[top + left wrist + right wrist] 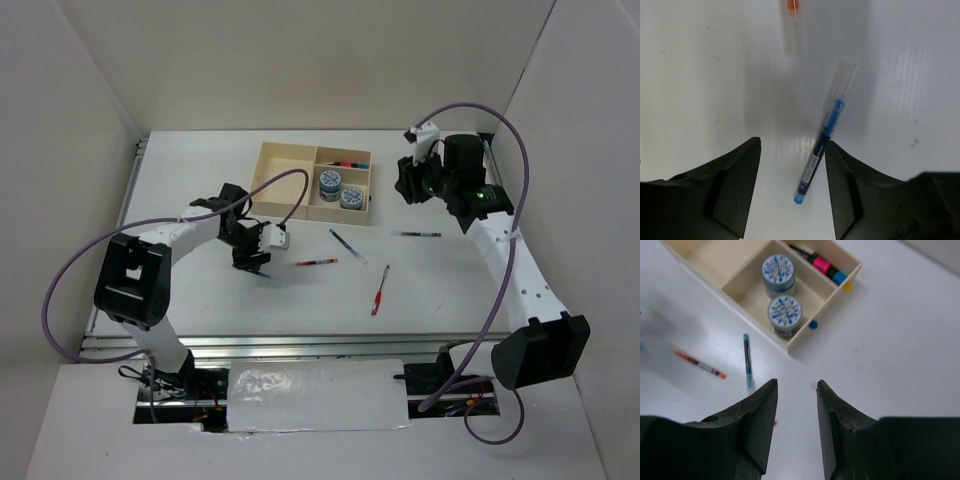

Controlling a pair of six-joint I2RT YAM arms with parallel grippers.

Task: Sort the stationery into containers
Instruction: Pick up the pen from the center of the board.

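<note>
My left gripper [251, 262] is open and low over the table, its jaws on either side of a blue pen [821, 150] that lies flat, close against the right finger [850, 185]. My right gripper [408, 186] is open and empty, raised to the right of the beige tray [285, 152]. Three tape rolls [329, 183] sit in the tray's near small section and highlighters [345, 163] in the far small one. The large section is bare. On the table lie a teal pen [347, 243], a red pen [316, 262], another red pen [380, 290] and a black pen [417, 234].
White walls enclose the table on three sides. Purple cables loop from both arms. The right wrist view shows the tray [790, 342], the rolls [785, 311], the teal pen [747, 360] and a red pen [700, 364].
</note>
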